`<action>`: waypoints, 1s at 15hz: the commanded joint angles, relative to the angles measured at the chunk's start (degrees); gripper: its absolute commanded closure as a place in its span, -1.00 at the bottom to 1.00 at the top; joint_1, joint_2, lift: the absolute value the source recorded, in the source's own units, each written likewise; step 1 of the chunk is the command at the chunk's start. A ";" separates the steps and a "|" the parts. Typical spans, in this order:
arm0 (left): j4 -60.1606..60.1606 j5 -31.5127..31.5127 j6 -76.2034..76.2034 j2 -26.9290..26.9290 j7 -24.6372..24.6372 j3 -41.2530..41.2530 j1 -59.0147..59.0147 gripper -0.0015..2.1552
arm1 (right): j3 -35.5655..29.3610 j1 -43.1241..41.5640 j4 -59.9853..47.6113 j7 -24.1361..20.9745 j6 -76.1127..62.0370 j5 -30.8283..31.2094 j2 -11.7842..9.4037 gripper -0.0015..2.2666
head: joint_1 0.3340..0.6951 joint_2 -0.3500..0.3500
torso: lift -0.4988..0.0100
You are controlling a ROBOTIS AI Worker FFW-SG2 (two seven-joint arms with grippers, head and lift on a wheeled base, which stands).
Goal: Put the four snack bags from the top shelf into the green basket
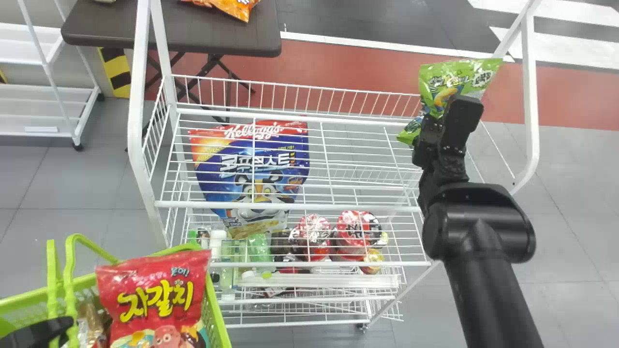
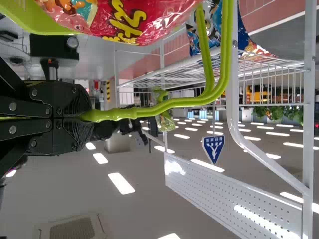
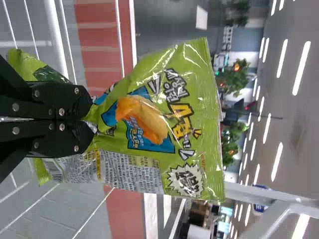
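Holding the lime-coloured handles (image 1: 70, 285) of the green basket (image 1: 220, 314) narrowly between its fingers, the left pincer (image 1: 62, 326) is at the near left corner of the head view. Inside the basket a red snack bag (image 1: 154, 290) with yellow lettering stands up above the rim, and a crinkled brown packet (image 1: 89, 321) sits just beside it. Farther out on the right, the black right arm (image 1: 488, 270) reaches up from the bottom edge, and the right pincer (image 1: 441, 116) is closed on a green snack bag (image 1: 457, 79). The right wrist view shows that bag pinched and creased at the fingers, its printed front spread out beyond them. It is up at the right side of the white wire rack (image 1: 290, 207), near the upright frame and well apart from the basket. Under the rack's upper wires is a big blue cereal bag (image 1: 251, 169); lower down are red tubs (image 1: 358, 229) and some bottles (image 1: 227, 263). Beyond the rack, a dark bench (image 1: 169, 29) carries an orange bag (image 1: 237, 7), with a white shelf unit (image 1: 43, 108) to its left and a red strip of floor (image 1: 338, 67) to its right.
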 commanded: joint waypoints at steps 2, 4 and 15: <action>-0.06 -0.04 0.24 -0.11 -0.66 0.04 -0.23 0.99 | 5.36 10.28 -19.07 2.06 6.58 -4.94 0.11 0.99 | 1.00 -0.42 | 0.96; -0.06 -0.04 0.24 -0.02 -0.66 0.48 -0.31 0.99 | 8.09 15.81 -27.86 5.84 11.15 -9.86 0.11 0.99 | 1.00 -0.17 | 0.96; -0.23 -0.04 0.24 0.15 -0.66 0.57 -1.10 0.99 | 10.28 30.40 -50.10 19.81 48.41 -37.46 -0.42 0.99 | 1.00 1.00 | 0.96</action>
